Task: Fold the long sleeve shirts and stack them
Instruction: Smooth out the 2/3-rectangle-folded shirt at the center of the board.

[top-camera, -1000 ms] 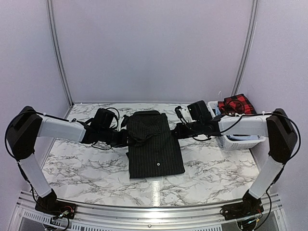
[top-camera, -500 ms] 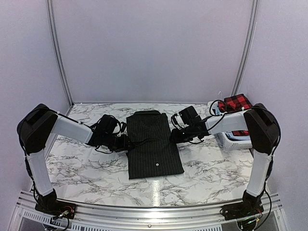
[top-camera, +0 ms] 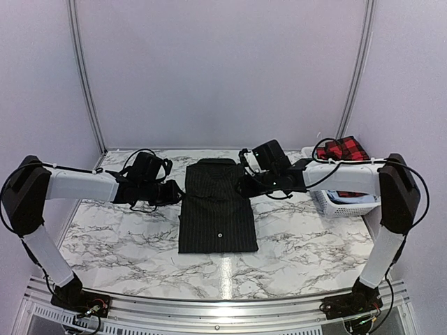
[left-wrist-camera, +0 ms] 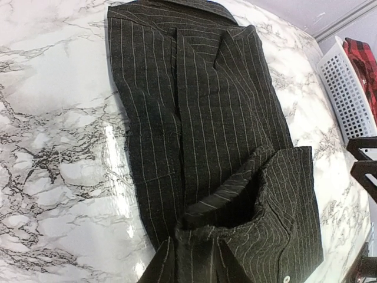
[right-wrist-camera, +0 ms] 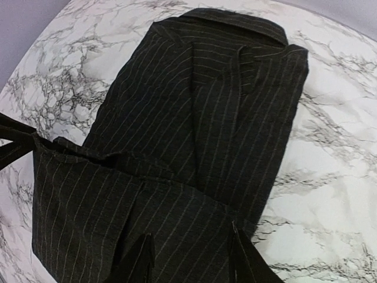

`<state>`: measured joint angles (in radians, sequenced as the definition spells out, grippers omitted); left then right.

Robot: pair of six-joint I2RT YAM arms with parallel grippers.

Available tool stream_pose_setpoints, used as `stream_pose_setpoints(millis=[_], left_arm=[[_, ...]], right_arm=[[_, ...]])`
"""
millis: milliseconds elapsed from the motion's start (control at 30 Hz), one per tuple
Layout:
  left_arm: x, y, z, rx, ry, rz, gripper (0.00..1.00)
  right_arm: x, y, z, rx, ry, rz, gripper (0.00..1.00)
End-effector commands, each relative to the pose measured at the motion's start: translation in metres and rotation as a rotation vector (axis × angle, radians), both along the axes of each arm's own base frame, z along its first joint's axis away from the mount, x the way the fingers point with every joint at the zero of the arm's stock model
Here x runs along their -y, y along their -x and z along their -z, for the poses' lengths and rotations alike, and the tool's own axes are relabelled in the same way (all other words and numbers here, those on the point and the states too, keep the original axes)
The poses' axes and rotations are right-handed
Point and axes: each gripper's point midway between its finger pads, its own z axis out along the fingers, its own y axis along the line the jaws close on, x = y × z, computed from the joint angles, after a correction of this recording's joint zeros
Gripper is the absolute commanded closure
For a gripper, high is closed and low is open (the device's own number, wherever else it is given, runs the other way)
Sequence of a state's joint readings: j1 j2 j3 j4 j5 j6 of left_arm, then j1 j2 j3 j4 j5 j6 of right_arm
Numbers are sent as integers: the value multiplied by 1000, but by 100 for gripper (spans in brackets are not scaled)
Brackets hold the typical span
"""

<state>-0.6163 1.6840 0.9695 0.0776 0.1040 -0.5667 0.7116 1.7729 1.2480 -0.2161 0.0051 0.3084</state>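
The black pinstriped long sleeve shirt (top-camera: 216,209) lies folded in a rectangle mid-table, collar at the far end. My left gripper (top-camera: 176,192) is at its left edge. In the left wrist view its jaws (left-wrist-camera: 194,239) are partly open at a bunched hem of the shirt (left-wrist-camera: 224,118), which rises into a small pocket. My right gripper (top-camera: 244,185) hovers at the shirt's right edge. Its fingers (right-wrist-camera: 191,229) stand apart over flat cloth (right-wrist-camera: 200,100). The red-and-black checked shirt (top-camera: 342,150) lies in the basket.
A white lattice basket (top-camera: 347,204) stands at the right edge of the marble table (top-camera: 105,230), under the right forearm. The basket (left-wrist-camera: 347,88) also shows in the left wrist view. Walls close in at the back and sides.
Both grippers opened partway at the shirt's side edges and moved slightly back. The shirt has shifted slightly left. The left jaws widened at the cloth.
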Motion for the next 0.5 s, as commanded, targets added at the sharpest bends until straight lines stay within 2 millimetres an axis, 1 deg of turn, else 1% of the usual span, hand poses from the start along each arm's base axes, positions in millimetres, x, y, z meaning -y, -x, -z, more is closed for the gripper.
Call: stream_pose_setpoints(millis=[0,100,233,300,467], left_arm=[[3,11,-1,-15,-43,29,75],[10,9,8,-37,-45,55,74],[20,0,20,-57,-53,73,75],[23,-3,23,-65,-51,75,76],[21,-7,23,-57,-60,58,76]], right_arm=[[-18,1,19,-30,43,-36,61],[-31,1,25,-55,17,-66,62],[-44,-1,25,-66,-18,-95,62],[-50,-2,28,-85,-26,-107,64],[-65,4,35,-102,-47,-148,69]])
